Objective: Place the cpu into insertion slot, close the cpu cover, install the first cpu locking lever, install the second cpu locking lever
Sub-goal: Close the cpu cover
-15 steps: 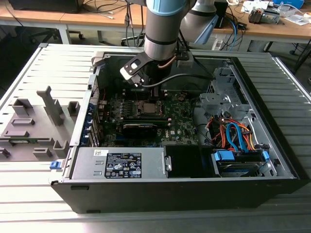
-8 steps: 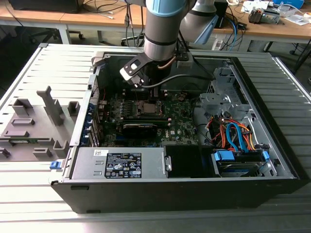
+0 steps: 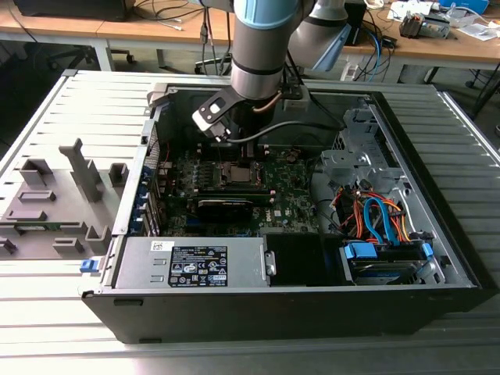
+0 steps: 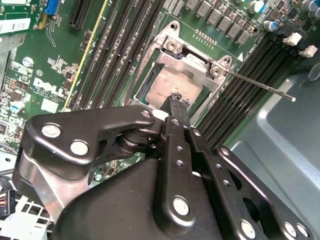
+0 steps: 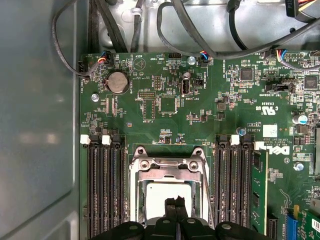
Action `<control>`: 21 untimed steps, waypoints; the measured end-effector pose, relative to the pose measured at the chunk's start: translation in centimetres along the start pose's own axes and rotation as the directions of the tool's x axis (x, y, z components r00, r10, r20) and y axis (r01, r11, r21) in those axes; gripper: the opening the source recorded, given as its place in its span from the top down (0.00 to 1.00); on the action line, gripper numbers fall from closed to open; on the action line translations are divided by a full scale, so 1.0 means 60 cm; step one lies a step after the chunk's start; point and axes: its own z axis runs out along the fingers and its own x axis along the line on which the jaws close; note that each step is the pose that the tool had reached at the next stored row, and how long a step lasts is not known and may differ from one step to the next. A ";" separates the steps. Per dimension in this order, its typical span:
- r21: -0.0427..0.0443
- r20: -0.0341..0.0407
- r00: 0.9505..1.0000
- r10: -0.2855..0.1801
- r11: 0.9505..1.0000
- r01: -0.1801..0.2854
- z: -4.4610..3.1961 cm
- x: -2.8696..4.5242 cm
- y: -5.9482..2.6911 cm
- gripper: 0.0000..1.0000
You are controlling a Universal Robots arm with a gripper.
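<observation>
You'll find white silk-screened lettering and a maker's logo across the green motherboard (image 5: 165, 125) in both wrist views, a small white sticker (image 5: 270, 128) on it, and a printed label (image 3: 198, 266) on the grey power supply (image 3: 141, 262), its print too small to make out.

I read this as electronics lab: opened computer case (image 3: 312, 312) on ribbed metal tabletop (image 3: 47, 312), grey jigs (image 3: 82, 168) beside it, wooden desks (image 3: 117, 33) behind strewn with cables (image 3: 172, 12) and loose gear (image 3: 426, 23)

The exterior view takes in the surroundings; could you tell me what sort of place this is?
Probably a robotics lab or workshop: a robot arm reaches into an open computer case lying on a ribbed metal table, with cable-strewn wooden desks behind.
</observation>
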 end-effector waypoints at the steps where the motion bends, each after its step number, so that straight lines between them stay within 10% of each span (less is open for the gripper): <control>1: 0.000 0.000 1.000 0.000 1.000 0.000 0.001 0.000 -0.001 0.89; 21: 0.000 0.000 1.000 0.000 1.000 0.000 0.013 -0.001 -0.006 0.89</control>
